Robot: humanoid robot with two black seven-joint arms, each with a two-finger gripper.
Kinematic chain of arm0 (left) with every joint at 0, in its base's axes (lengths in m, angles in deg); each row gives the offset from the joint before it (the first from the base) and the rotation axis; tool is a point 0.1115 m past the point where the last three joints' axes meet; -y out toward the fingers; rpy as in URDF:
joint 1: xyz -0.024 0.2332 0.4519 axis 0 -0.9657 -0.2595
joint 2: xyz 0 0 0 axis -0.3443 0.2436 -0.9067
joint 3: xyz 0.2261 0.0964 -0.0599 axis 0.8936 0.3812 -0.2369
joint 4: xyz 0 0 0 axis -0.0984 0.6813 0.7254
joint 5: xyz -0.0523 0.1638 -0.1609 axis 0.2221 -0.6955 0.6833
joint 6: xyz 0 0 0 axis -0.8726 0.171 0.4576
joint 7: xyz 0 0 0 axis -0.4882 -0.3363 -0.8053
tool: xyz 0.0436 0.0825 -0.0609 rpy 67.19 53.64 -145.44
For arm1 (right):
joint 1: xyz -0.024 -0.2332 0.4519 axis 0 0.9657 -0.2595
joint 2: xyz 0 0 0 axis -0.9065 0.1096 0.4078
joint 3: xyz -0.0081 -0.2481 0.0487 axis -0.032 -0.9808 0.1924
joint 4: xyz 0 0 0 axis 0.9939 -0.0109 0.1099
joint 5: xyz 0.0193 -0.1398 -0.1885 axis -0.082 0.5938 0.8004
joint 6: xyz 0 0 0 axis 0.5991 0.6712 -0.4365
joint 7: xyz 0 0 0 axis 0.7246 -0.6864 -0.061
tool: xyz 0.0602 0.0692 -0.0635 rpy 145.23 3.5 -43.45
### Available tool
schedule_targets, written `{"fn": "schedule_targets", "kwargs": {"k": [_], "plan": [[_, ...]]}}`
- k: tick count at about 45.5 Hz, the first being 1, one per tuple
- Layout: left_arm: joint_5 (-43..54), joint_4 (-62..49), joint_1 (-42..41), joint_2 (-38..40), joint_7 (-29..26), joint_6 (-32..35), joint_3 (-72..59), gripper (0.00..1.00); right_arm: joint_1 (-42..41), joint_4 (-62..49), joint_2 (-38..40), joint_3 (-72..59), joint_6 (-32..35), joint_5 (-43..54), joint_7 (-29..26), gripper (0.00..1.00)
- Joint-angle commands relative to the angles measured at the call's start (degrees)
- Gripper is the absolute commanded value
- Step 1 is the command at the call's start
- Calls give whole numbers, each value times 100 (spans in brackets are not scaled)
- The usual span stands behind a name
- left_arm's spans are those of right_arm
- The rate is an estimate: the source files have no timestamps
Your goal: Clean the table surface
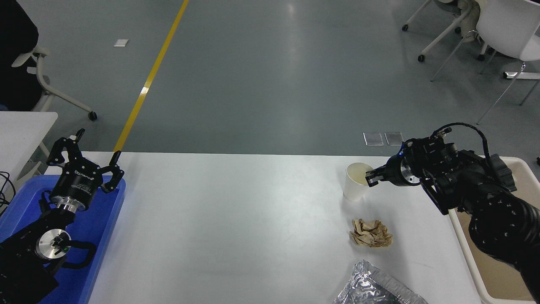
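Table surface fills the lower half of the head view, white, front edge cut off by the bottom of the frame. Right gripper at about 3 o'clock of the table, reaching in from the right edge; its fingertips pinch the near rim of a white paper cup, one finger inside the mouth, one outside (jaws nearly closed on the rim). Cup looks tilted slightly toward 9 o'clock; whether its base sits flat on the table is hard to make out. Crumpled brown paper ball lies at 6 o'clock of the cup, apart from it. Foil sheet or tray at 6 o'clock of the paper, its lower part cut off by the frame. Beige bin at the table's right edge, mostly hidden behind the right arm. Left gripper parked at 9 o'clock over a blue tray, fingers spread wide, holding nothing. Tray's left and bottom parts are cut off or covered by the arm.
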Motion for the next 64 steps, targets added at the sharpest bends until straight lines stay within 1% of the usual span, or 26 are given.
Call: {"fn": "schedule_targets", "kwargs": {"k": [1, 6, 13, 21, 30, 40, 57, 60, 64], "plan": [[0, 0, 0, 0, 0, 0, 0, 100, -12, 8, 8, 70, -9, -68, 105, 0], [0, 0, 0, 0, 0, 0, 0, 100, -56, 8, 43, 97, 0, -190, 184, 0], [0, 0, 0, 0, 0, 0, 0, 100, -143, 8, 131, 106, 52, -805, 343, 0], [0, 0, 0, 0, 0, 0, 0, 100, -354, 51, 482, 123, 122, -1297, 422, 0], [0, 0, 0, 0, 0, 0, 0, 100, -627, 69, 878, 571, 535, -2018, 554, 0], [0, 0, 0, 0, 0, 0, 0, 100, -715, 78, 1238, 1107, 773, -2177, 642, 0], [0, 0, 0, 0, 0, 0, 0, 100, -733, -10, 1581, 2689, 1239, -2203, 650, 0], [0, 0, 0, 0, 0, 0, 0, 100, -706, -19, 1634, 2795, 1256, -2387, 642, 0], [0, 0, 0, 0, 0, 0, 0, 100, -653, -45, 1765, 2804, 1309, -2870, 642, 0]]}}
